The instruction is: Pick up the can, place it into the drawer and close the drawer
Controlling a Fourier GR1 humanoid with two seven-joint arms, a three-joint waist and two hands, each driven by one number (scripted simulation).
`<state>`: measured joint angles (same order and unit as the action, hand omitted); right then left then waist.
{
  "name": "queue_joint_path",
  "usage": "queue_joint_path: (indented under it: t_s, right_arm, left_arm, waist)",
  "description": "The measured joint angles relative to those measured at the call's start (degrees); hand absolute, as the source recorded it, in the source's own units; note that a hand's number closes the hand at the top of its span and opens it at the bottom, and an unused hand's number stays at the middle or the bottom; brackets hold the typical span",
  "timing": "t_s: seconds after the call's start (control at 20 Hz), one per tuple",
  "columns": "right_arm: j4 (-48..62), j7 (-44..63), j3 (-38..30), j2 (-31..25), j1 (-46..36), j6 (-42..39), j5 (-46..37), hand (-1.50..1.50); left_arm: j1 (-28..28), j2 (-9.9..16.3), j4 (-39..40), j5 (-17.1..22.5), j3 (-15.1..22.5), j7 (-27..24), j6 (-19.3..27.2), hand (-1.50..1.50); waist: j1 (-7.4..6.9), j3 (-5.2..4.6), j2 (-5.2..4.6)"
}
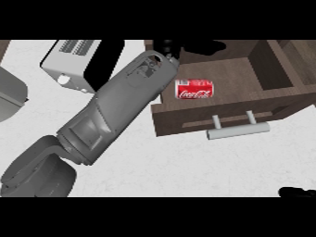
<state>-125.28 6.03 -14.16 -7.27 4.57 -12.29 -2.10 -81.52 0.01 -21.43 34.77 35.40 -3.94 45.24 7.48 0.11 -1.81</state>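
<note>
The left hand (166, 46) shows only as a dark shape at the far end of its grey forearm, at the top of the view near the drawer's back left corner; whether its fingers are spread or curled I cannot tell, and it does not appear to be around the can.

At the far left edge a grey rounded object (2, 92) rests on the white counter (222, 162). Just right of it, near the top, stands a white toaster (68, 65) with slots on top and a dark side panel. The left forearm (116, 109) crosses from the lower left diagonally up toward the drawer, passing beside the toaster and covering the drawer's left edge.

Right of the forearm is the open brown wooden drawer (269, 76), pulled out over the counter. The red can (194, 89) lies on its side inside the drawer, on its floor near the front left, just beside the forearm. At the drawer's front panel, a pale bar handle (237, 131) projects toward the viewer on two posts.

At the lower right corner, the right hand (304, 192) barely shows as a dark sliver at the edge; its fingers cannot be made out.
</note>
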Motion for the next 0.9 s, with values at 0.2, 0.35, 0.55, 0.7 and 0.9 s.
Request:
queue_joint_path:
  t_s: [0.2, 0.35, 0.55, 0.7, 0.9]
  right_arm:
    - [-1.21, -2.58, 1.89, -1.02, 0.76, -0.25, -5.43, -1.50]
    - [-2.36, -3.85, 3.10, -2.14, 0.52, -0.35, -9.03, -1.50]
    - [-1.46, -5.11, 5.42, -3.90, -1.41, 0.43, -16.27, -1.50]
    - [0.21, -5.63, 7.65, -5.29, -3.01, 1.46, -23.03, -1.50]
    - [3.99, -5.99, 11.59, -6.65, -4.98, 3.34, -32.92, -1.50]
  left_arm:
    - [-0.50, 0.00, -0.76, 1.86, -0.45, -0.17, -0.19, -1.50]
    - [0.13, -0.01, -2.07, 3.44, -0.67, -1.60, 0.77, -1.50]
    - [-0.29, -0.01, -2.63, 4.88, -1.13, -3.06, 1.43, -1.50]
    - [-1.38, 0.00, -2.72, 5.36, -1.08, -3.11, 2.12, -1.50]
    - [-2.00, -0.01, -3.16, 5.57, -0.60, -2.44, 2.76, -1.50]
  waist:
    - [-0.80, -0.01, 0.19]
    - [-1.09, -0.02, 0.28]
    - [-2.32, -0.05, 0.39]
    - [-3.29, -0.06, 0.52]
    - [-4.72, -0.08, 0.85]
